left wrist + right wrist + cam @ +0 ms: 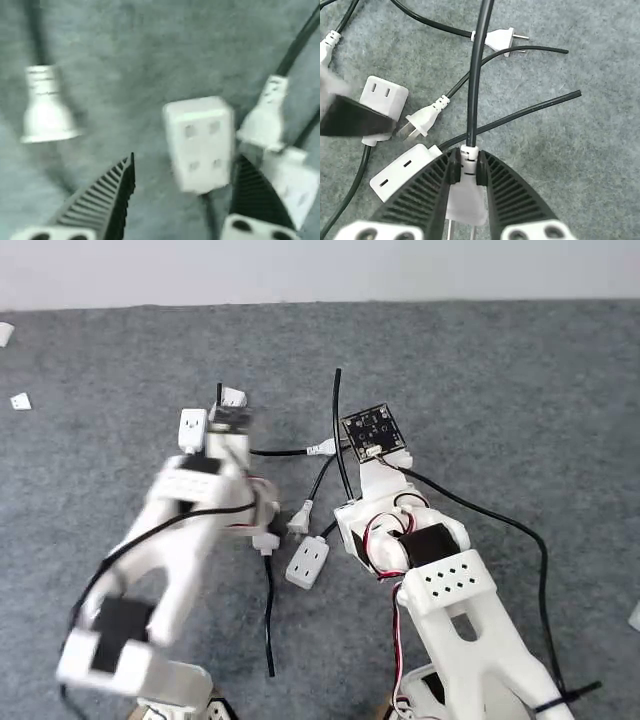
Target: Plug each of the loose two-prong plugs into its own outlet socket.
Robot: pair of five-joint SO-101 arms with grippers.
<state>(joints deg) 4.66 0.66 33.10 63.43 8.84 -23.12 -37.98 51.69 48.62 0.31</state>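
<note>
Left gripper [185,159] hangs low over the grey carpet [500,370] with its fingers spread wide. An outlet socket [200,142] sits in line with the gap, not gripped, with a loose plug [264,120] just to its right and a second socket [400,170] right of that. Over on the right, the right gripper [467,155] is clamped tight on a white plug [465,200], whose black cord [476,90] runs off to the far side past a far plug [500,40] lying on the carpet.
</note>
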